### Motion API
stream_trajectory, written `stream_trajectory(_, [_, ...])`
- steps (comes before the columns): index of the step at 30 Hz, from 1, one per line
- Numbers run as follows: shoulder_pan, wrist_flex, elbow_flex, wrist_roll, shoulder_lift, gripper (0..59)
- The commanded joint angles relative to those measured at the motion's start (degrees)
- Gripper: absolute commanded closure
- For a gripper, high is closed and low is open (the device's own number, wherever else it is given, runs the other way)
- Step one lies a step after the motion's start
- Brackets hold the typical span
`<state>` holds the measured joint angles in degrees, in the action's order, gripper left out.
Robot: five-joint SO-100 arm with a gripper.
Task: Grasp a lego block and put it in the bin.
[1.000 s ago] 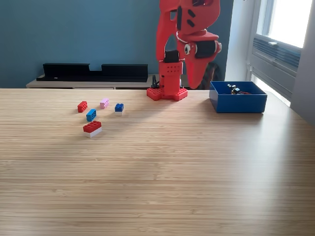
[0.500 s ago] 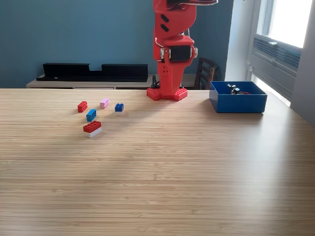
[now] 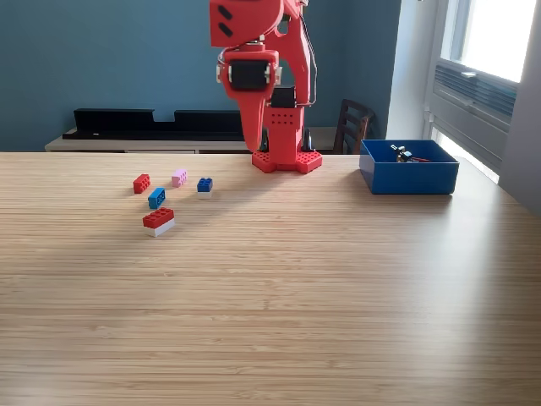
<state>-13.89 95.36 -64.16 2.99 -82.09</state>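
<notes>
Table (image 3: 279, 296): bare wood grain across the near half, nothing on it; well in front of the fingers and below them.
Red-and-white block (image 3: 158, 220): nearest of the loose bricks, a red brick on a white one; forward of the fingers and off to the exterior view's left.
Light-blue block (image 3: 156, 198): just behind the red-and-white one, lying at a slant.
Red block (image 3: 141, 183): farthest out to the exterior view's left, well apart from the fingers.
Pink block (image 3: 178, 178): between the red block and the dark-blue one.
Dark-blue block (image 3: 204, 184): closest brick to the fingers, below them and a little to the exterior view's left; likeliest pick, judging by that closeness.
Cluster: five bricks set apart from one another, probably so each can be taken singly.
Bin (image 3: 410, 175): blue open box on the table, far to the exterior view's right of the fingers, near the base; a few small items already inside, too small to name.
Fingers (image 3: 253, 135): hanging high above the table, pointing down, tilted toward the brick side; holding nothing, touching nothing; seen edge-on against the red arm, so cannot tell whether apart or together.
Base (image 3: 286, 159): red, fixed at the far table edge, just behind and below the fingers.
Step in hand: reach toward a brick, not yet lowered.
</notes>
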Motion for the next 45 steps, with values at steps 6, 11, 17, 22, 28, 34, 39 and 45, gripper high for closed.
stream_trajectory(6, [-20.65, -0.88, 1.93, -5.36, -0.97, 58.5])
stream_trajectory(11, [-29.71, -2.46, 1.93, -6.68, -0.97, 58.3])
stream_trajectory(17, [-34.54, -5.10, -0.79, -12.48, -0.97, 36.6])
stream_trajectory(22, [-37.27, -14.41, -14.41, -17.75, -1.76, 28.4])
stream_trajectory(28, [-38.94, -25.66, -29.53, -21.45, -1.93, 28.1])
stream_trajectory(34, [-38.50, -25.84, -32.87, -25.05, -1.93, 28.5])
stream_trajectory(39, [-38.41, -28.74, -34.80, -26.10, -1.93, 31.0])
stream_trajectory(45, [-38.76, -32.43, -37.35, -27.60, -1.93, 33.1])
